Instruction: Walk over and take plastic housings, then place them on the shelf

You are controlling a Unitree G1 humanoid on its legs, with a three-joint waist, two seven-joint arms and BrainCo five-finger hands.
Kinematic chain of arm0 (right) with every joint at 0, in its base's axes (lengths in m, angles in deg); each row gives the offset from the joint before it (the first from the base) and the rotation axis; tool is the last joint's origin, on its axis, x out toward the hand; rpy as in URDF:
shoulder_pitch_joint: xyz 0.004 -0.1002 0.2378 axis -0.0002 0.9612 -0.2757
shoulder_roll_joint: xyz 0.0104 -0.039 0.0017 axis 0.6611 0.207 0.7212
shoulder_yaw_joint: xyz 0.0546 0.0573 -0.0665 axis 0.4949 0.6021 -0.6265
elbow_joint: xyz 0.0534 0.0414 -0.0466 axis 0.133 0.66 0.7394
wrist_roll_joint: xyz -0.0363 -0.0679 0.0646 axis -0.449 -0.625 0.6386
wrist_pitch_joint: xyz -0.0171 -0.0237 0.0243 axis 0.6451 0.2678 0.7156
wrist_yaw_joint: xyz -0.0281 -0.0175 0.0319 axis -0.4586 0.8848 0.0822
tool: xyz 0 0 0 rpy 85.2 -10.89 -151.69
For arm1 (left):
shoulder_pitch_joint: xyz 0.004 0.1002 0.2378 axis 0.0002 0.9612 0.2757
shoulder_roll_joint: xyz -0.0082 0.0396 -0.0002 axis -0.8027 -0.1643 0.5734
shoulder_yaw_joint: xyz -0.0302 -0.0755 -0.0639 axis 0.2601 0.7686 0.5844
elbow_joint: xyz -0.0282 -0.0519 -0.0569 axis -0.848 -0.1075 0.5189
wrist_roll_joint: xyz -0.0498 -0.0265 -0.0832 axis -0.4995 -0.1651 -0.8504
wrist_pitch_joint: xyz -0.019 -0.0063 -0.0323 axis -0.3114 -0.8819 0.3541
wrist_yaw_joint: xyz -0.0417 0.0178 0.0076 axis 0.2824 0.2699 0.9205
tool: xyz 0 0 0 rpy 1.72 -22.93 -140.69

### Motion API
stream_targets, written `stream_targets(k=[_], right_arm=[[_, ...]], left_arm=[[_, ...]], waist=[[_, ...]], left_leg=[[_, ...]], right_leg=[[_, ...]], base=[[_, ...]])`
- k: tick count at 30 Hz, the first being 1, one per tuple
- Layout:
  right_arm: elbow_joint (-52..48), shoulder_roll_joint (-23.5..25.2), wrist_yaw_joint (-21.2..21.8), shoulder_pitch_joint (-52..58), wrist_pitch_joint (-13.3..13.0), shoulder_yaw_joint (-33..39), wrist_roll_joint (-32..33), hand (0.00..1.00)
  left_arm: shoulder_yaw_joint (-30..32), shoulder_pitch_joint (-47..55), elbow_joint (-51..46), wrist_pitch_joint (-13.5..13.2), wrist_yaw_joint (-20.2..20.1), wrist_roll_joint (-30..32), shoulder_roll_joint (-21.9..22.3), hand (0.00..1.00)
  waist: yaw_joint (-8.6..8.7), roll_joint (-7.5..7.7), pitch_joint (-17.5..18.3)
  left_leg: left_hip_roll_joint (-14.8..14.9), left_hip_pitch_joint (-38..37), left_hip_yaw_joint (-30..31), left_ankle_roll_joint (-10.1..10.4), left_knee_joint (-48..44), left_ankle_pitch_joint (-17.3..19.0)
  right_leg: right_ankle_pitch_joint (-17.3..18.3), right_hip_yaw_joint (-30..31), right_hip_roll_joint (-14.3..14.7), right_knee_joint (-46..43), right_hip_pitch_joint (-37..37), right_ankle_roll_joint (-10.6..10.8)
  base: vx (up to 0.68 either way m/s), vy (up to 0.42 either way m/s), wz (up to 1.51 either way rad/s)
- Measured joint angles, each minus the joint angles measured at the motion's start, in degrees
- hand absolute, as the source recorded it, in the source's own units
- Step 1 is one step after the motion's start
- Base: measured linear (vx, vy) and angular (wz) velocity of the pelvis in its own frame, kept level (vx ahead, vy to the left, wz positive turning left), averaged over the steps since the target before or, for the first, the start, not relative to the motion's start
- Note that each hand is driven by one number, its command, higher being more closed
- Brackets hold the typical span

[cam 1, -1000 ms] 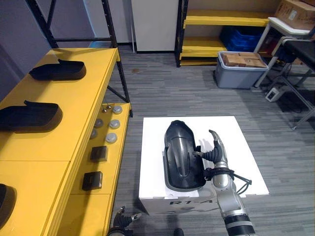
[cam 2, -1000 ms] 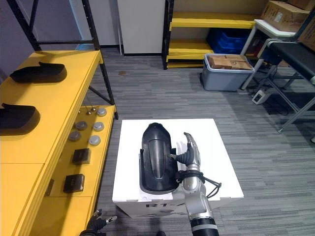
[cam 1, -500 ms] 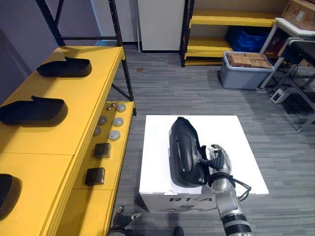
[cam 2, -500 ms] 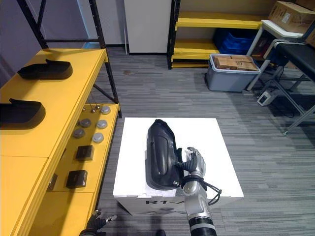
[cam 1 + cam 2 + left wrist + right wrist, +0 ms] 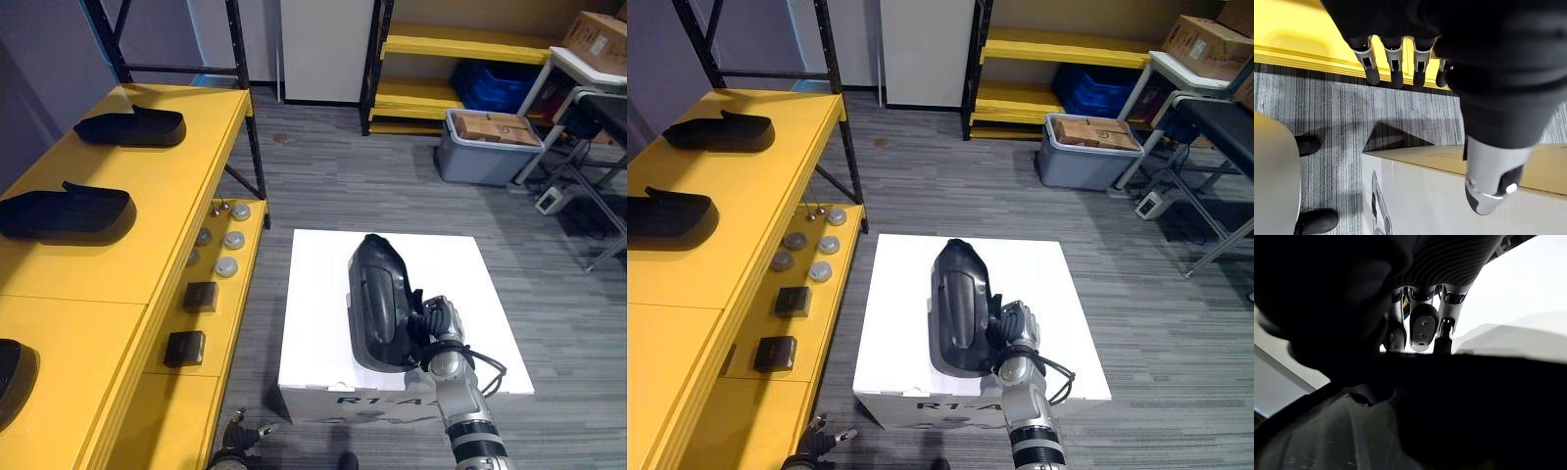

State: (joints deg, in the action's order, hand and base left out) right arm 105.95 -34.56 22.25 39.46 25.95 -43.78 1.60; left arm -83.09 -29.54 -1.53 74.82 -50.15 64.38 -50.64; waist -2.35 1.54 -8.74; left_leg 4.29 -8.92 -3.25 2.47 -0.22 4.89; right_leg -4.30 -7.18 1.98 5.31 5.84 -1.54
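My right hand [image 5: 437, 327] curls round one black housing [image 5: 377, 311], tilted on the white box [image 5: 313, 328]; three more housings [image 5: 127, 127] [image 5: 67, 211] [image 5: 10, 377] lie on the yellow shelf [image 5: 147, 255].

Right robot hand [image 5: 438, 323]: back and wrist under a dark ribbed cover. Its silver fingers [image 5: 1422, 328] are rounded shells with dark tips; 1 shell shows 2 small dots like screw heads.

Right forearm [image 5: 467, 429]: silver-grey tube, ringed with darker bands lower down.

Left robot hand [image 5: 1493, 73]: same matte black cover. Its silver fingers [image 5: 1393, 56] sit in a row, with black insets and dark tips. Thumb [image 5: 1493, 183]: stout silver-grey shell, with a dark inset near its rounded end.
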Motion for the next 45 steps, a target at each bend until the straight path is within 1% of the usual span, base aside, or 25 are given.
stream_targets(k=[4, 6, 10, 11, 13, 15, 16, 17, 20, 22, 24, 26, 28, 30, 32, 33, 36, 39, 41, 45], right_arm=[[-2.20, 0.12, -0.05, 0.52, -0.21, -1.33, 1.21, 1.00], [-4.52, 0.38, -0.18, 1.04, -0.87, -2.42, 1.33, 1.00], [-9.24, 0.59, -1.21, 1.99, -2.00, -4.82, 1.56, 1.00], [-10.35, 0.59, -1.84, 2.39, -2.76, -5.31, 1.60, 1.00], [-12.96, 0.58, -2.56, 2.98, -2.87, -5.56, 1.61, 1.00], [-16.52, 0.56, -3.83, 3.93, -3.44, -5.48, 2.05, 1.00], [-17.30, 0.54, -4.13, 4.22, -3.64, -5.48, 2.14, 1.00], [-18.84, 0.55, -4.66, 4.68, -4.07, -5.50, 2.32, 1.00], [-21.68, 0.54, -5.56, 4.88, -5.11, -5.46, 2.57, 1.00], [-22.96, 0.56, -5.85, 4.90, -5.68, -5.56, 2.97, 1.00], [-23.09, 0.57, -5.89, 4.91, -6.22, -5.64, 3.25, 1.00], [-23.17, 0.58, -5.89, 4.91, -6.60, -5.82, 3.55, 1.00], [-24.20, 0.55, -5.89, 5.06, -6.68, -6.22, 3.59, 1.00], [-25.74, 0.48, -5.93, 5.15, -6.70, -6.66, 3.58, 1.00], [-27.85, 0.37, -6.17, 5.10, -7.07, -7.69, 3.59, 1.00], [-28.57, 0.24, -6.31, 5.06, -7.43, -8.45, 3.59, 1.00], [-30.01, 0.04, -6.62, 4.09, -8.27, -12.39, 3.59, 1.00], [-30.98, -0.22, -6.69, 3.80, -8.75, -15.80, 3.58, 1.00], [-31.85, -0.21, -6.71, 3.07, -8.97, -17.61, 3.58, 1.00], [-32.10, -0.33, -7.07, -0.13, -9.87, -20.42, 3.58, 1.00]], left_arm=[[0.10, 0.04, -0.16, -0.02, 0.05, -0.02, -0.17, 0.00], [0.27, 0.19, -0.43, -0.05, 0.14, -0.07, -0.19, 0.00], [1.66, 2.09, -5.48, -0.16, 0.45, -0.32, 0.18, 0.00], [2.63, 3.11, -8.14, -0.24, 0.99, -0.35, 0.18, 0.00], [4.27, 4.06, -12.80, -0.31, 1.79, -0.40, 0.19, 0.00], [8.45, 4.97, -21.04, -0.63, 3.20, -1.43, 1.61, 0.00], [9.21, 5.20, -23.30, -0.83, 3.69, -1.58, 1.95, 0.00], [10.05, 5.84, -27.63, -1.16, 4.43, -1.58, 2.27, 0.00], [10.48, 6.43, -37.78, -2.73, 5.41, -1.58, 2.80, 0.00], [10.54, 6.44, -43.74, -3.09, 5.70, -1.58, 3.42, 0.00], [10.44, 6.44, -48.67, -3.35, 6.00, -1.59, 4.09, 0.00], [10.09, 6.40, -52.93, -4.29, 6.09, -1.65, 4.20, 0.00], [8.32, 6.35, -59.24, -5.45, 6.06, -2.96, 4.04, 0.00], [6.09, 6.11, -61.84, -6.50, 5.89, -4.33, 3.86, 0.00], [1.75, 5.60, -63.82, -7.52, 5.06, -6.29, 3.73, 0.00], [-0.50, 5.06, -64.16, -7.63, 4.56, -7.57, 3.55, 0.00], [-7.87, 2.06, -63.93, -7.60, 2.47, -11.14, 2.89, 0.00], [-13.02, -0.72, -61.77, -7.56, 0.80, -14.34, 2.20, 0.00], [-14.55, -2.07, -59.52, -7.44, 0.27, -15.65, 2.11, 0.00], [-16.58, -3.16, -56.32, -6.74, 0.26, -19.11, 1.68, 0.00]], waist=[[0.03, 0.00, 0.00], [0.06, 0.00, 0.00], [-0.19, 0.00, 0.00], [-0.21, -0.01, -0.01], [-0.30, 0.01, 0.02], [-0.65, -0.05, 0.04], [-0.74, -0.05, 0.05], [-1.00, -0.07, 0.06], [-1.39, -0.09, 0.08], [-1.46, -0.10, 0.09], [-1.47, -0.13, 0.12], [-1.45, -0.16, 0.13], [-1.44, -0.35, 0.25], [-1.41, -0.80, 0.61], [-1.38, -1.45, 1.30], [-1.38, -1.61, 1.59], [-1.20, -1.74, 2.27], [-1.20, -1.75, 2.87], [-1.09, -1.74, 3.01], [0.05, -1.74, 3.67]], left_leg=[[0.00, -0.04, -0.10, 0.00, 0.01, 0.00], [0.00, -0.09, -0.18, 0.00, 0.01, 0.00], [-0.02, -0.11, -0.23, 0.00, 0.02, 0.00], [-0.02, -0.09, -0.22, 0.00, 0.02, 0.00], [-0.04, 0.61, -0.20, -0.03, -0.37, -0.02], [-0.14, 1.12, -0.20, -0.05, -0.85, -0.02], [-0.19, 1.12, -0.19, -0.05, -1.02, -0.02], [-0.26, 1.13, -0.18, -0.06, -1.16, -0.02], [-0.27, 1.17, -0.12, -0.08, -1.34, -0.02], [-0.29, 1.21, 0.04, -0.10, -1.59, 0.00], [-0.30, 1.20, 0.16, -0.13, -1.77, 0.01], [-0.30, 1.26, 0.18, -0.13, -1.93, 0.01], [-0.29, 1.34, 0.24, -0.14, -2.03, 0.00], [-0.32, 1.36, 0.31, -0.18, -2.03, -0.03], [-0.34, 1.35, 0.32, -0.20, -2.03, -0.04], [-0.34, 1.34, 0.33, -0.20, -2.04, -0.05], [-0.29, 1.32, 0.31, -0.22, -2.17, -0.07], [-0.31, 1.32, 0.19, -0.24, -2.29, -0.08], [-0.31, 1.34, -0.03, -0.24, -2.40, -0.08], [-0.33, 1.74, -0.47, -0.25, -2.63, -0.07]], right_leg=[[0.00, 0.14, 0.00, 0.00, -0.02, 0.00], [0.00, 0.26, 0.00, -0.01, -0.02, 0.00], [-0.01, 0.34, 0.00, -0.01, -0.03, 0.00], [-0.01, 0.35, 0.00, -0.01, -0.06, 0.00], [-0.01, 0.49, -0.08, -0.01, -0.56, -0.01], [-0.03, 0.35, -0.11, -0.02, -0.82, -0.03], [-0.03, 0.33, -0.10, -0.03, -0.73, -0.03], [-0.04, 0.32, -0.10, -0.03, -0.67, -0.04], [-0.04, 0.24, -0.14, -0.02, -0.59, -0.04], [-0.07, 0.09, -0.17, -0.02, -0.43, -0.08], [-0.09, 0.02, -0.18, -0.01, -0.29, -0.10], [-0.14, -0.07, -0.15, -0.01, -0.25, -0.18], [-0.21, -0.14, -0.11, -0.01, -0.26, -0.28], [-0.23, -0.21, -0.13, -0.01, -0.25, -0.28], [-0.26, -0.23, -0.16, -0.02, -0.23, -0.28], [-0.28, -0.24, -0.14, -0.02, -0.22, -0.29], [-0.42, -0.21, -0.07, -0.02, -0.15, -0.34], [-0.54, -0.10, -0.07, -0.02, -0.17, -0.34], [-0.67, 0.11, -0.05, -0.01, -0.24, -0.34], [-0.99, 0.52, -0.04, -0.01, -0.72, -0.35]], base=[[0.00, 0.000, 0.00], [0.00, 0.000, 0.00], [0.00, 0.000, 0.00], [0.00, 0.000, 0.00], [0.00, 0.000, 0.00], [0.00, 0.000, 0.00], [0.00, 0.000, 0.00], [0.00, 0.000, 0.00], [0.00, 0.006, 0.01], [-0.02, 0.019, 0.04], [-0.01, 0.011, 0.02], [0.00, 0.000, 0.00], [0.00, 0.000, 0.00], [0.00, 0.000, 0.00], [0.00, 0.000, 0.00], [0.00, 0.000, 0.00], [0.00, 0.000, 0.00], [-0.02, 0.021, -0.02], [-0.02, 0.032, -0.06], [-0.02, 0.026, -0.06]])
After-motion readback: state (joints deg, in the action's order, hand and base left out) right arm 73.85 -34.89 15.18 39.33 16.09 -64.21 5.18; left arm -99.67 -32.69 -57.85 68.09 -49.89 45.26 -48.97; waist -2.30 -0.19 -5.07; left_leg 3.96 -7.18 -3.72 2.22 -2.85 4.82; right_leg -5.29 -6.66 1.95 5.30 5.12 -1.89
